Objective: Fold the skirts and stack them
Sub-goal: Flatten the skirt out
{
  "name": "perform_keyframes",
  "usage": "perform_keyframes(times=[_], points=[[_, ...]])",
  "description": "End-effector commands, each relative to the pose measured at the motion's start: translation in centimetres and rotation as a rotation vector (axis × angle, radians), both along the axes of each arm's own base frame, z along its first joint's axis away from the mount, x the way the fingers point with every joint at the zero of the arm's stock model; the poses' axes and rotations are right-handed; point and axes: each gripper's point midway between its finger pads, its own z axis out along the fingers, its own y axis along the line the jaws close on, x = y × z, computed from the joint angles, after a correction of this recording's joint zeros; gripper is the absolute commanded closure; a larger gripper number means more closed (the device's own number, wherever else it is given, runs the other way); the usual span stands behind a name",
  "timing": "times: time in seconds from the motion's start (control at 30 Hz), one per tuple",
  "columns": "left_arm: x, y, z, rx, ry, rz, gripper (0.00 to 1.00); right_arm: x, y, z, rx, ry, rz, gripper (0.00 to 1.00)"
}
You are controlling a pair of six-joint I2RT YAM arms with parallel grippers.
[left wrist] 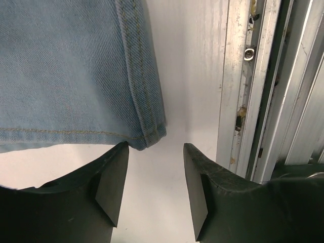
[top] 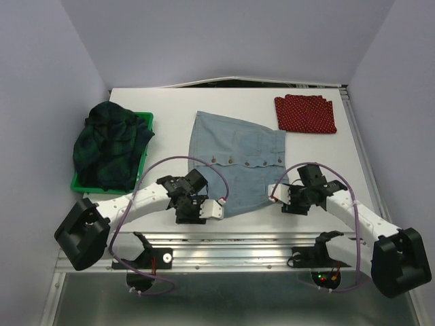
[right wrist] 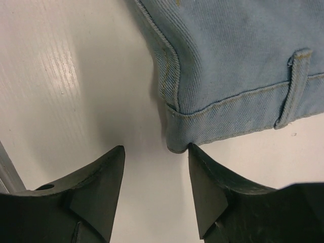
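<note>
Spreading flat across the white table (top: 170,115), the denim skirt (top: 234,159) puts one near corner just ahead of the left gripper (left wrist: 154,172) and another against a right gripper (right wrist: 157,177) finger. Both jaws gape, empty. Only the top view shows the plaid skirt (top: 109,142) heaped in the bin (top: 87,185), the folded red skirt (top: 306,114) and pale walls.
</note>
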Motion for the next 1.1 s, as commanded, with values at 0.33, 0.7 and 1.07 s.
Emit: perform_keyframes(times=[0.33,0.7,1.07], points=[[-0.3,-1.9,0.6,-0.046,-0.074,-0.028,0.44,0.9,1.5,-1.7,0.031,-0.042,0.052,0.56],[-0.7,-1.7,3.0,-0.086,-0.09,-0.03,0.44,1.9,0.2,-0.5,-0.016,-0.121,-0.006,0.99],[-1.8,-4.2,1.1,-0.078,-0.061,-0.041,0.42,1.9,0.6,4.1,-0.012,-0.113,0.028,0.99]])
